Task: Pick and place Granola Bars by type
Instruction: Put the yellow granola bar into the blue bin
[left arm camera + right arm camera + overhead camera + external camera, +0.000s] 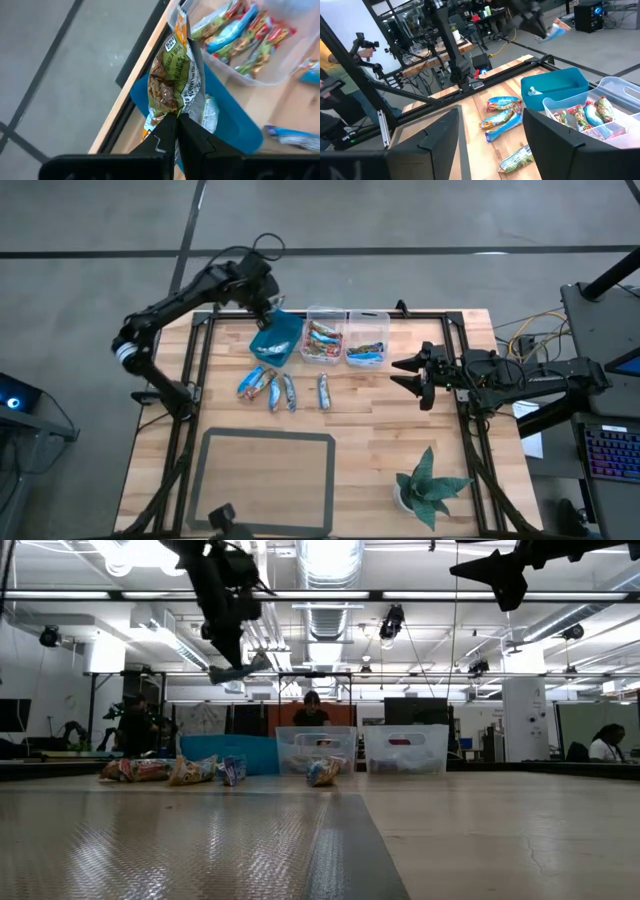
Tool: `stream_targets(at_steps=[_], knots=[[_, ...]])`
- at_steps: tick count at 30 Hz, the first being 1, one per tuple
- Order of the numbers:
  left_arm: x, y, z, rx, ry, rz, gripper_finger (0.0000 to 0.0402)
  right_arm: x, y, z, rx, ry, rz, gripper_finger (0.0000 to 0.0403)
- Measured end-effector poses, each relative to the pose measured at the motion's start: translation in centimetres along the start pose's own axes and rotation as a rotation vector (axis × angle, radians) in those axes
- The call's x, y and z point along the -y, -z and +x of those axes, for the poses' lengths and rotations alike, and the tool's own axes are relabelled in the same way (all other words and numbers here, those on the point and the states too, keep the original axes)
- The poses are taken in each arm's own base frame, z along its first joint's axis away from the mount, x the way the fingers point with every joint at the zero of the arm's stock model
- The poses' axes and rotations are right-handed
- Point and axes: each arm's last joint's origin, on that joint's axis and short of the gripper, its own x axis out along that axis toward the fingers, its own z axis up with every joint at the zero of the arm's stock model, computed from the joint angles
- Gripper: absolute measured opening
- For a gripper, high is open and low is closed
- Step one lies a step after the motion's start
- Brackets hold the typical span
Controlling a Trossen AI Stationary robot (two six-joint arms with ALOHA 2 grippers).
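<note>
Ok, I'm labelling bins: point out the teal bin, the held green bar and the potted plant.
teal bin (284,330): high view, on its wall.
green bar (172,82): left wrist view, mid-wrapper, pinched by the left gripper (176,125).
potted plant (428,485): high view, leaf centre.

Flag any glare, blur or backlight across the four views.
Low view: ceiling lights blow out, arms backlit to silhouettes, foreground table soft with sheen. Left wrist view: left claw blurred, held granola bar sharp. Right wrist view: right claw blurred. High view: even light.
</note>
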Motion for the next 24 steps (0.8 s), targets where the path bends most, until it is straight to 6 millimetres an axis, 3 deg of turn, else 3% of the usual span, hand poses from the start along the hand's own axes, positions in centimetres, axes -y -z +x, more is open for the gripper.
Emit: stream_targets(at_steps=[6, 14, 24], knots=[[-0.2, -1.3, 3.6, -0.119, -0.03, 0.071, 0.0, 0.0, 0.0, 0.0, -0.003, -0.002, 0.003, 0.021], [1.3, -1.5, 8.1, -0.254, 0.014, 0.233, 0.0, 0.0, 0.1, 0.0, -0.01, 0.0, 0.002, 0.021], [1.7, -1.6, 12.0, -0.295, 0.034, 0.338, 0.0, 0.0, 0.1, 0.1, -0.014, -0.001, 0.014, 0.021]])
